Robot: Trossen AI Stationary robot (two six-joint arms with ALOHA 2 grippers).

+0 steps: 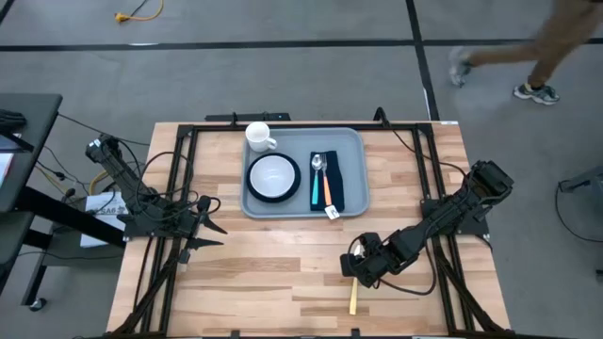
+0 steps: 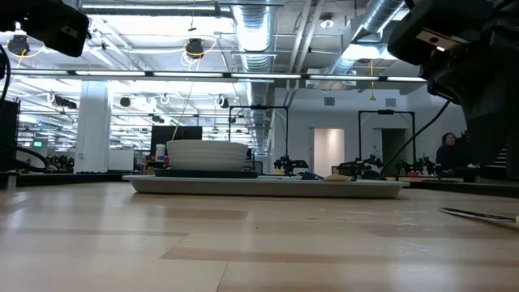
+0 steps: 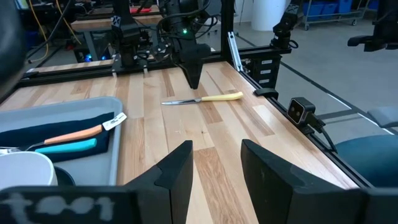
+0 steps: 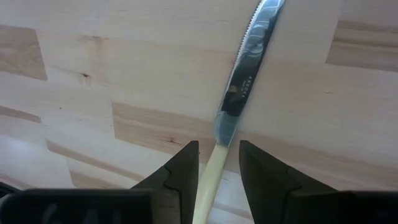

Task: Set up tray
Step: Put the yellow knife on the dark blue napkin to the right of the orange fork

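Wooden counter [image 1: 283, 273] w/ a knife [image 4: 239, 93] lying flat on it: yellow handle runs between the right pincer [image 4: 217, 152] tips, steel blade points out ahead of it. Well beyond that pincer, toward the far edge: dark napkin [image 1: 336, 169] carrying a teal-handled spoon [image 1: 317, 174] & an orange-handled utensil [image 1: 328, 193] side by side, white tag [image 1: 333, 213] at the napkin's near end. Further off, white bowl [image 1: 273, 176] on a dark round plate, white mug [image 1: 259, 137] just behind it. Person [image 1: 546, 47] walking on the grey floor past the counter's far right corner; yellow cable [image 1: 137, 11] on the floor, far left
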